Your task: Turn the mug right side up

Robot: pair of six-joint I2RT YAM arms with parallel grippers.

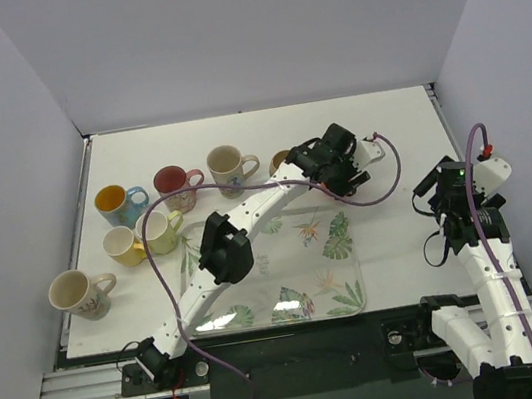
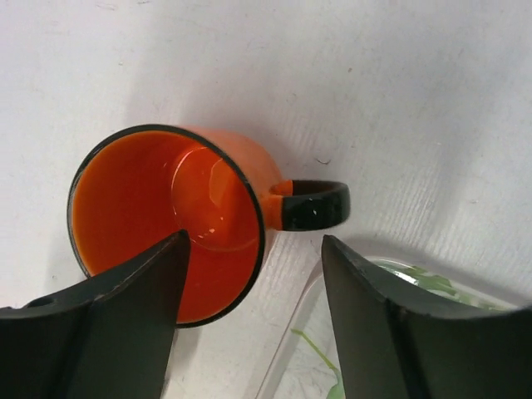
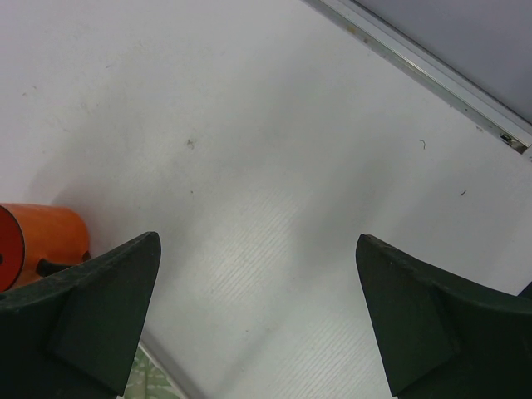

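— Beyond the far rim of the tray point(image 2: 391, 278), where is the mug point(image 2: 141, 208), and how does it sit?
— On the white surface point(image 2: 391, 83), just beside that rim. Its mouth faces the left wrist camera and its handle point(image 2: 316, 204) points to the right of that view. In the right wrist view the body reads as standing upright on its base, only seen at a slant.
— State of the left gripper point(image 2: 253, 245)?
— Apart, clamped on nothing. One finger point(image 2: 108, 324) overlaps the mouth in the picture; the other point(image 2: 399, 324) hangs past the handle, above the tray rim. Contact cannot be told.
— And the right gripper point(image 3: 258, 249)?
— Likewise spread and empty, over bare surface off to the side.
— Step in hand?
— By judgement, the release after the righting; the mug already stands upright.
— Next move?
— Probably draw the open gripper away and leave the mug standing. The nearby tray rim leaves the finger above it little room.
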